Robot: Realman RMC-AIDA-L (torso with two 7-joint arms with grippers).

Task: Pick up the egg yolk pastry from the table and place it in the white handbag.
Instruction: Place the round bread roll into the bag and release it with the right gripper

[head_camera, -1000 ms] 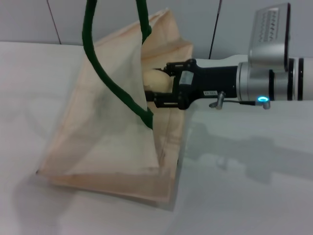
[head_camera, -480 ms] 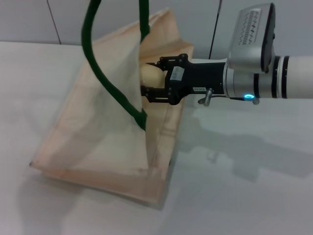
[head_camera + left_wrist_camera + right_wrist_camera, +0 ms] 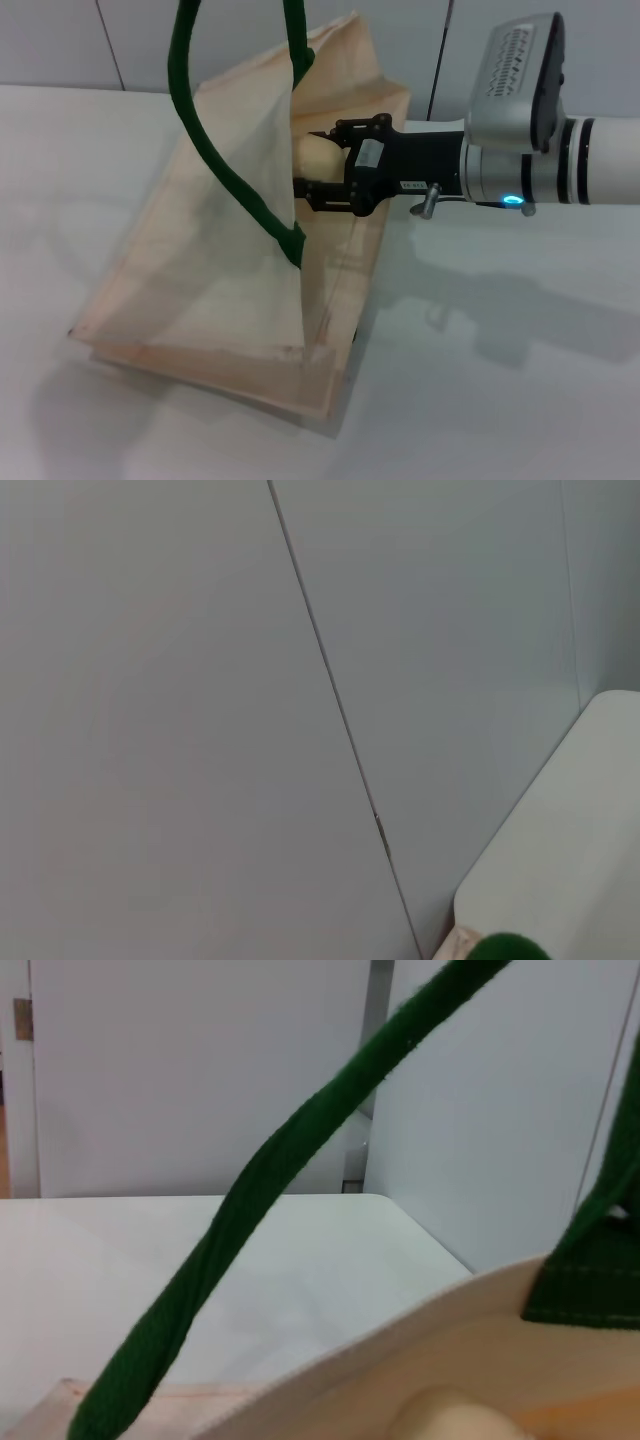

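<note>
Reaching from the right in the head view: the right gripper is poking into the open mouth of the white handbag.
Right gripper grip: its black fingers are closing on the egg yolk pastry, one above and one below it.
Pastry position: it is sitting between the fingers just inside the bag's opening, partly hidden behind the near fabric panel.
Handbag stance: it is resting on the white table, its mouth gaping toward the arm and its dark green handles being pulled upward out of the top of the picture.
Left gripper: it is not appearing in the head view.
Left wrist view: the camera is facing a grey panelled wall; a sliver of the green handle and a table corner are showing at the edge. Left gripper state: nearly closed, holding the green handle.
Right wrist view: a green handle is crossing diagonally; the bag's edge is lying close, with the pastry peeking just in front of it.
</note>
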